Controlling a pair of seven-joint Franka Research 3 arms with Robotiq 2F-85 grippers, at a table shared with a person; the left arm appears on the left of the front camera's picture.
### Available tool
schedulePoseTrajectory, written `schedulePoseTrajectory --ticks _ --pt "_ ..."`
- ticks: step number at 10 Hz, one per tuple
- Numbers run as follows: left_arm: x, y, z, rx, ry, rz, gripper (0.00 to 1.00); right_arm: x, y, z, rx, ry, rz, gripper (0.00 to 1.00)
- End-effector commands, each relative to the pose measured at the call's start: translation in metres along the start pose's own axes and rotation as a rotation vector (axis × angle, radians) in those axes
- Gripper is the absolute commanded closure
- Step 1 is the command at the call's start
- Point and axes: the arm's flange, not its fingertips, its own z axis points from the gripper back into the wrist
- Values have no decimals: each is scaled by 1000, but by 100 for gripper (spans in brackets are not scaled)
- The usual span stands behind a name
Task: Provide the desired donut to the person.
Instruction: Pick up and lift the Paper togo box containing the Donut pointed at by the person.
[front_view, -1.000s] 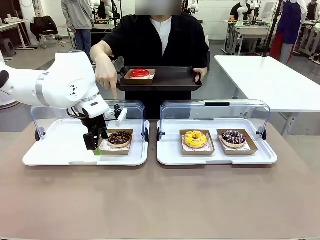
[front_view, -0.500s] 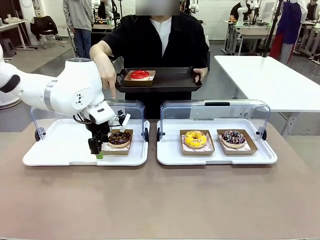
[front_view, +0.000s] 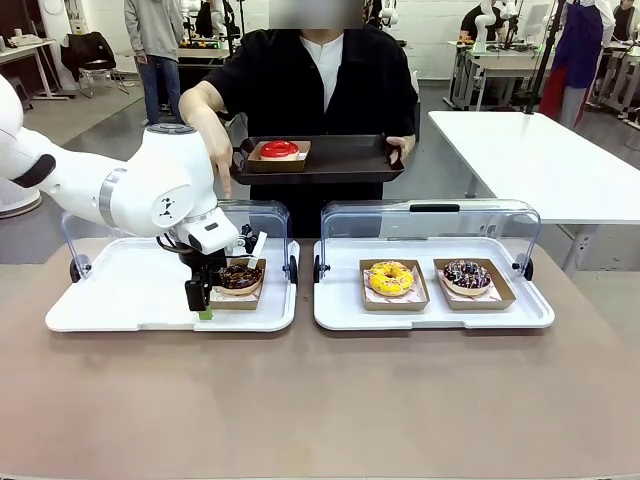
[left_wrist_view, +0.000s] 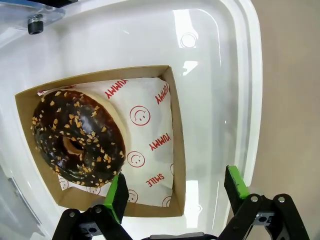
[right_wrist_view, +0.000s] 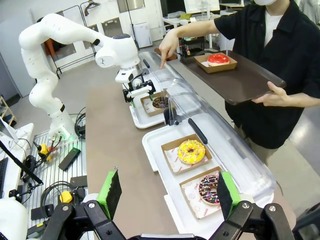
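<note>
Left wrist view shows our left hand (left_wrist_view: 176, 192) spread wide and empty, its fingers (left_wrist_view: 118, 195) straddling one wall of the box (left_wrist_view: 23, 107) holding the chocolate donut (left_wrist_view: 77, 137).

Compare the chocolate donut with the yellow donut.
The chocolate donut has dark icing with nut bits; the yellow donut has yellow icing with sprinkles. The chocolate donut is alone on its tray; the yellow donut has a neighbour. The open left gripper straddles the chocolate donut's box edge, not the yellow donut's. Both sit in brown boxes.
</note>
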Motion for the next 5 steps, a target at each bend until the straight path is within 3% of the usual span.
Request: schedulePoseTrajectory --ticks 1,2,3,5 --pt "2 4 -1 27 15 6 52 -1 1 -1 1 -9 3 0" --pt "2 3 0 24 14 6 54 -1 1 -1 1 -9 3 0" --pt "2 3 1 17 10 8 100 -1 1 -1 1 -9 3 0" --pt "1 3 2 13 6 12 100 -1 1 -1 1 -9 3 0"
